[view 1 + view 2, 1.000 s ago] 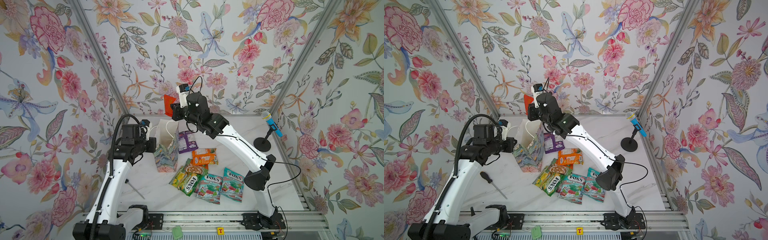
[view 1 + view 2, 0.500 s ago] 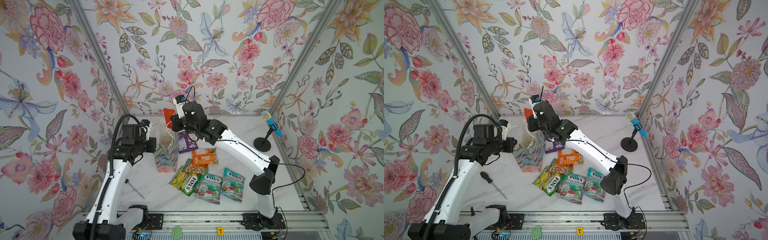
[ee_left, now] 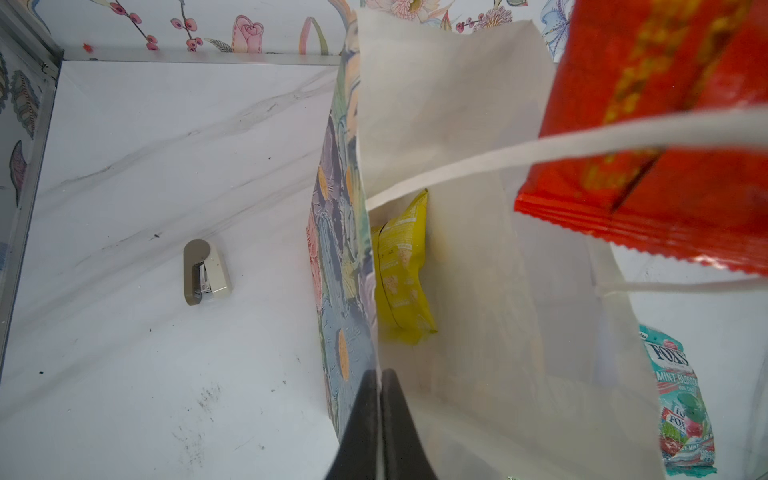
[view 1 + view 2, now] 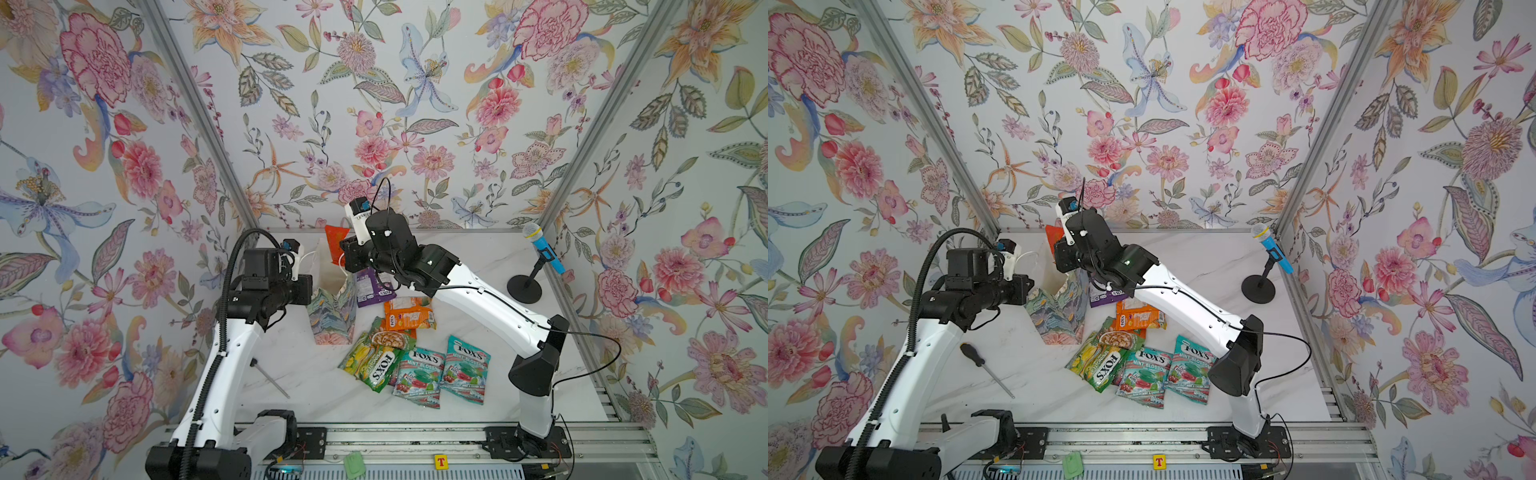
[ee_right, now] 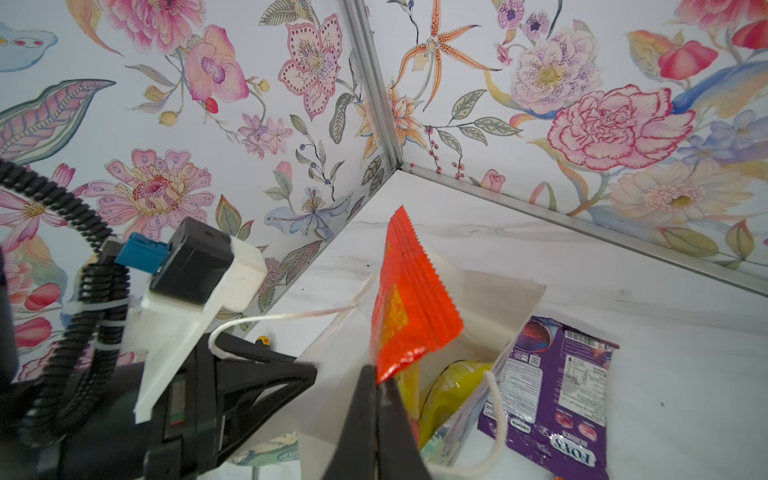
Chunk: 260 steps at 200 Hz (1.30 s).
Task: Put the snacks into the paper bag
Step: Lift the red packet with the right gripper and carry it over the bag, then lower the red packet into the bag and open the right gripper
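The paper bag [image 4: 332, 309] [image 4: 1059, 318] stands upright with its mouth open, white inside [image 3: 478, 291] [image 5: 478, 299]. My left gripper [image 3: 379, 374] [image 4: 309, 289] is shut on the bag's painted side wall at the rim. My right gripper [image 5: 378, 380] [image 4: 345, 261] is shut on the corner of an orange-red pouch [image 5: 411, 307] [image 3: 665, 124] [image 4: 334, 245], held over the bag's mouth. A yellow pouch [image 3: 401, 266] [image 5: 453, 386] lies inside the bag. More snacks lie on the table to the bag's right: purple [image 4: 374, 286], orange [image 4: 409, 313], green [image 4: 374, 363], and two teal [image 4: 419, 374] [image 4: 465, 370].
A screwdriver [image 4: 986, 370] lies on the marble table in front of the left arm. A blue microphone on a black stand [image 4: 540, 253] is at the back right. A small stapler [image 3: 205, 272] lies beyond the bag on its left. Floral walls close in three sides.
My right gripper has come down and slightly left with the orange-red pouch, closer to the bag's mouth. The left arm and the bag have not moved.
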Each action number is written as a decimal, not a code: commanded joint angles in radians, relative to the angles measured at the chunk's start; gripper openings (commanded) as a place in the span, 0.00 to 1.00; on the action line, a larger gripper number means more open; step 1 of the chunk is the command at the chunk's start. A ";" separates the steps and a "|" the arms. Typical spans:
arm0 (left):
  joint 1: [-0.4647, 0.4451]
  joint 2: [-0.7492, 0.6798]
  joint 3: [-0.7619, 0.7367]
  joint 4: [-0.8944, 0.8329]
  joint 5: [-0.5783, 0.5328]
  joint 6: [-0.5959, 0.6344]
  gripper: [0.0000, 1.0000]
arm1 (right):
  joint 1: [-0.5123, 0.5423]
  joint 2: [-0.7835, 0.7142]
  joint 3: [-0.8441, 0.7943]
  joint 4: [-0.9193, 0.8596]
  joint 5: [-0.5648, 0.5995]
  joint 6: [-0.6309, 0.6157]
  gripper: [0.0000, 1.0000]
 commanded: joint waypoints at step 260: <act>0.015 -0.004 -0.016 0.001 0.002 -0.008 0.05 | 0.023 0.101 0.028 -0.043 -0.120 0.009 0.00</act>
